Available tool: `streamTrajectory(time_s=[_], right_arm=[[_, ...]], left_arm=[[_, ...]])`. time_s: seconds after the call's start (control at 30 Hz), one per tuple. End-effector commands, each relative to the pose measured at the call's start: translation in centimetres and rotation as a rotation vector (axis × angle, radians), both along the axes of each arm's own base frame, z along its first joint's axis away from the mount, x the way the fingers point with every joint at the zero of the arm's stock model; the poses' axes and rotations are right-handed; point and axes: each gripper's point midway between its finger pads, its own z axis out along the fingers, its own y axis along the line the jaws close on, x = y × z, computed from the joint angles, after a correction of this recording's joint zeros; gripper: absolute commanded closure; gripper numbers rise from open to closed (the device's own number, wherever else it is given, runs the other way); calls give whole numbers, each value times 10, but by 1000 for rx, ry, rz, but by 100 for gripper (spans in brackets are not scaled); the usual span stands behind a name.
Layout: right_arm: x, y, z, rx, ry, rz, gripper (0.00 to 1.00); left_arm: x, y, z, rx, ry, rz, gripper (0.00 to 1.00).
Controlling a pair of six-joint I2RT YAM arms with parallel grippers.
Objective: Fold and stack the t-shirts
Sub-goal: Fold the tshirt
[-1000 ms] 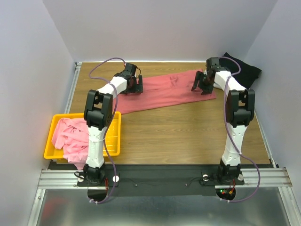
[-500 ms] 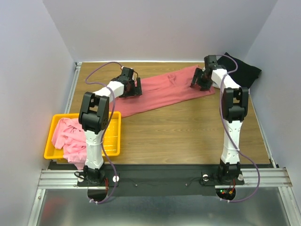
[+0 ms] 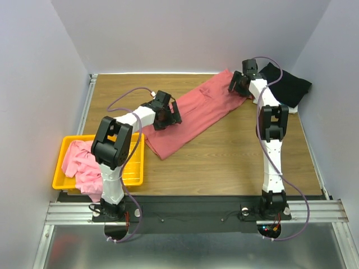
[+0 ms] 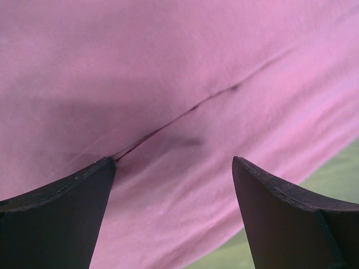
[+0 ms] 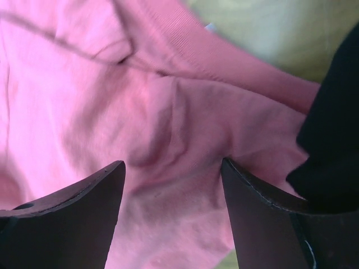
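Two open grippers, folding barely begun
Left gripper (image 3: 170, 115) stands wide over the dusty-red t-shirt (image 3: 196, 112); right gripper (image 3: 238, 84), jaws apart, presses its far corner. It lies spread diagonally on the surface (image 3: 224, 151), folded lengthwise. Black t-shirt (image 3: 289, 87) waits back right, light pink t-shirt (image 3: 84, 162) in the yellow basket (image 3: 59, 182); the black one is stacked on a white one.

The top camera looks down from above and behind the arm bases at six o'clock, far enough to hold the whole table (image 3: 224, 151), while both wrist cameras face down very close over the dusty-red t-shirt (image 3: 196, 109) (image 4: 168, 67) (image 5: 84, 101), left near ten o'clock, right near one o'clock, the only garment all three views share.
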Motion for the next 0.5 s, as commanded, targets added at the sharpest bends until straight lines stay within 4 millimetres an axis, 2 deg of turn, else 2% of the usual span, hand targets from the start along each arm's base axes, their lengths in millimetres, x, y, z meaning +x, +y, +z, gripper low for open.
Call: streamTrajectory(time_s=[0.0, 0.03, 0.23, 0.3, 0.4, 0.47], right_arm=[[3, -8, -45, -4, 52, -31, 25], [4, -5, -50, 17, 56, -29, 25], [15, 19, -54, 109, 12, 46, 24], [18, 28, -49, 124, -6, 91, 23], [18, 38, -36, 129, -27, 140, 23], [18, 43, -26, 129, -41, 168, 22]], left_arm=[[-85, -18, -36, -38, 268, 10, 1], [-94, -27, -35, -41, 268, -13, 1], [-144, -59, -43, -73, 331, -127, 1], [-164, -76, -43, -82, 342, -197, 2], [-180, -100, -30, -124, 321, -270, 1], [-184, -111, -20, -159, 301, -296, 1]])
